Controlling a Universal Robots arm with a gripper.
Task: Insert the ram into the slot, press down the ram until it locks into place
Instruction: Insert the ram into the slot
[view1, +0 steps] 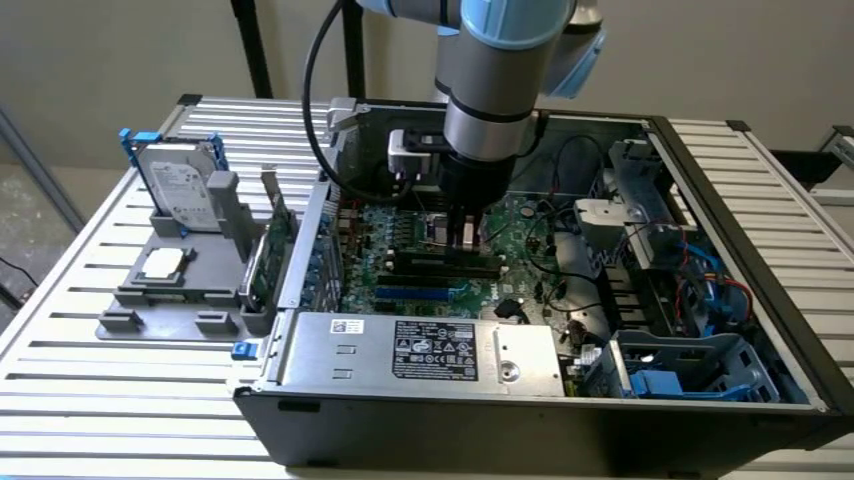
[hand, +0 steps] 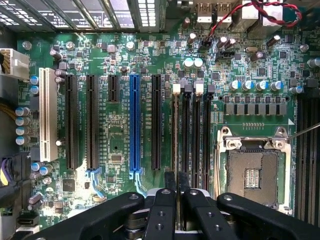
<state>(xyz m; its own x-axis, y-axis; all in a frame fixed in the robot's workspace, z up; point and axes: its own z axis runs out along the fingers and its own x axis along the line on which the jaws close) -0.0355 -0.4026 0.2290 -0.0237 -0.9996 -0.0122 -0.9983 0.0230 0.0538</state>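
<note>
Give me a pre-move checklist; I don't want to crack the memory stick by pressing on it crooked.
1. The gripper in line with the ram: ok in the wrist view.
2. The ram lying along the slot farthest from the processor socket: ok.
3. The ram fully seated, end clips locked: cannot tell.
4. The neighbouring memory slot empty: ok.
5. The red-and-black cable well away from the gripper: ok.
</note>
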